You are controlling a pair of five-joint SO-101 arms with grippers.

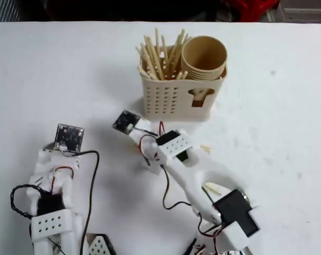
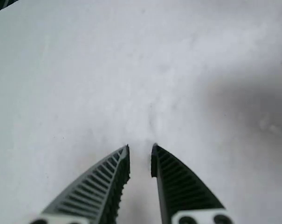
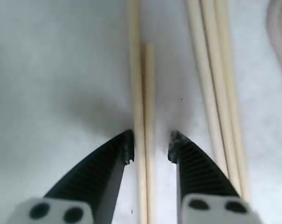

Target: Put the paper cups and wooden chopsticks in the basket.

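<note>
A cream slotted basket [image 1: 171,101] stands at the table's back centre, holding a stack of paper cups [image 1: 204,56] and a bunch of wooden chopsticks [image 1: 160,56]. My right gripper [image 3: 148,144] is low over the table in front of the basket. It is open and straddles a pair of chopsticks [image 3: 143,93] lying flat. One finger [image 3: 124,149] is right against the pair. Three more chopsticks [image 3: 215,84] lie parallel just outside the other finger. My left gripper [image 2: 140,148] hovers over bare table at the front left, its tips nearly together and holding nothing.
The right arm [image 1: 202,180] stretches from the front right toward the basket and covers the loose chopsticks, with pale ends [image 1: 213,187] poking out beside it. The left arm [image 1: 54,196] sits at the front left. White table [image 1: 54,74] lies open on both sides of the basket.
</note>
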